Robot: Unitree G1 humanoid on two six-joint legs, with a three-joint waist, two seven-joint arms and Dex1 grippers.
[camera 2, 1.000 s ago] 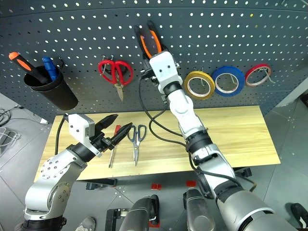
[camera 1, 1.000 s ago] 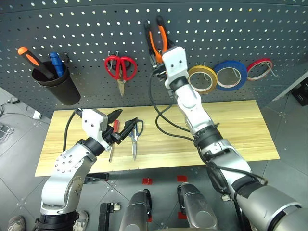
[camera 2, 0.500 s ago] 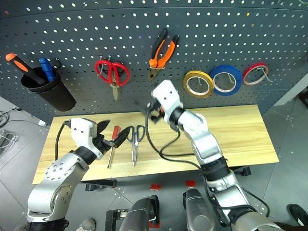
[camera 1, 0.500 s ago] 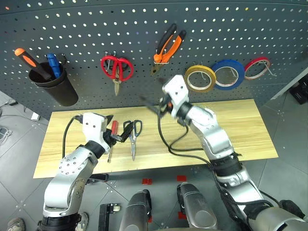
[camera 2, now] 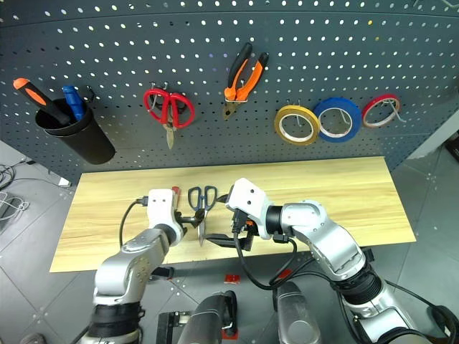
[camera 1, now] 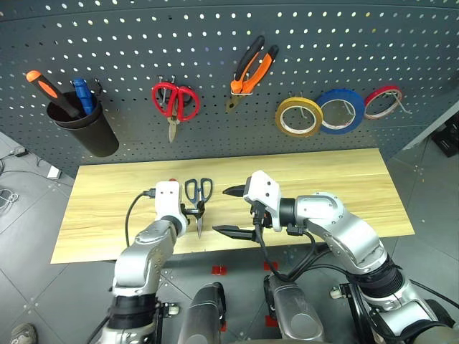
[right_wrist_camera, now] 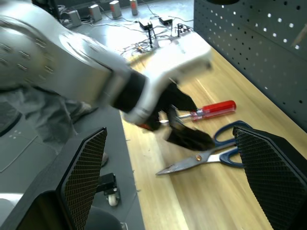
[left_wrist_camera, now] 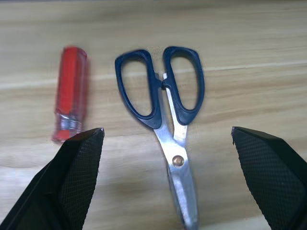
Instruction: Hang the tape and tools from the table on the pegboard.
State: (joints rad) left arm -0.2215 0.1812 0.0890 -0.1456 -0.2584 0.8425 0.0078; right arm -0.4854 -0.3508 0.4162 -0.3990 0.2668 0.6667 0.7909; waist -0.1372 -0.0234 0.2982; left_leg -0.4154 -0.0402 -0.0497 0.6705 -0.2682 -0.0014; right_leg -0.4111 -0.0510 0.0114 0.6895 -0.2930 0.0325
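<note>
Left pincer (left_wrist_camera: 165, 143) spread over dark-handled scissors (left_wrist_camera: 165, 115) near the bench (camera 1: 344, 179) front edge; red screwdriver (left_wrist_camera: 69, 98) just beside. Risk: its fingers catch both or skid the blades off. Right pincer (camera 1: 233, 212) spread, empty, close enough to collide.

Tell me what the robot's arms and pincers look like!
Both arms are shiny silver with dotted shells and black joints. A white boxy wrist block sits behind each pincer, with black cables looping out. The fingers are black, pointed, with a bumpy grid pattern.
</note>
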